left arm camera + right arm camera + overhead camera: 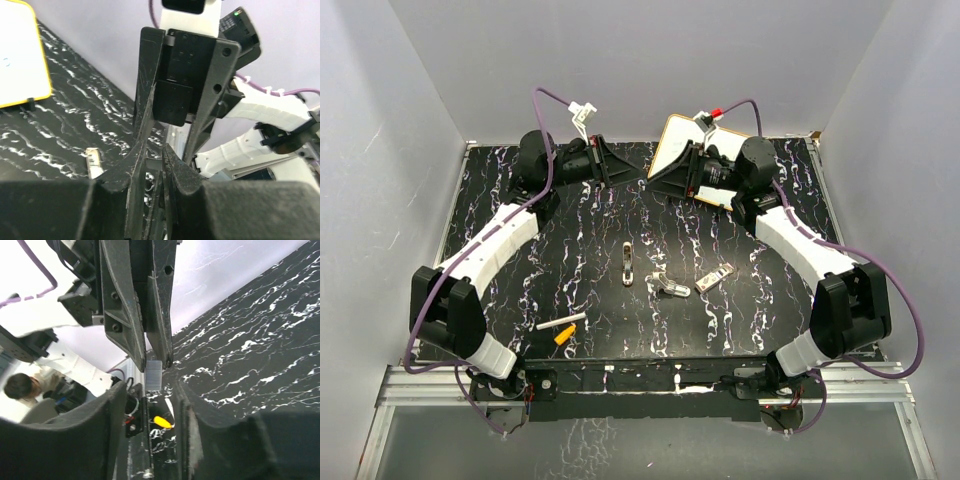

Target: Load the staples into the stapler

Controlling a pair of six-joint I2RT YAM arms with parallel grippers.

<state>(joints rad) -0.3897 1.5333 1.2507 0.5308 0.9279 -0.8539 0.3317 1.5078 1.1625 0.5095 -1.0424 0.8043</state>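
A black, white-veined marble-patterned surface [620, 335] carries everything. The tiny white and light-grey mini stapler [670, 286] lies near the middle of it, untouched, with its two slim halves splayed apart in a shallow V. It is too small here to make out more detail.

Just to its left lies a slim pale-grey strip [628, 264], pointing away from the arm bases. Just to its right lies a short white-and-tan bar [714, 278], set diagonally. None of the three pieces touch.

Closer to the left arm's base, a thin white stick [561, 323] and a small orange piece [563, 338] lie side by side, well apart from the stapler.

The left arm [505, 235] and the right arm [790, 235] both reach to the far side of the surface and bend inward. Their tips face each other, close together above the far centre and well beyond the stapler.

The left jaws are clenched, with only a sliver of a gap and something thin between them. The right jaws are released, parted widely enough to show the surface between them, and they grasp nothing.

A white board with a yellow rim [675, 135] leans at the far edge behind the right arm's wrist.
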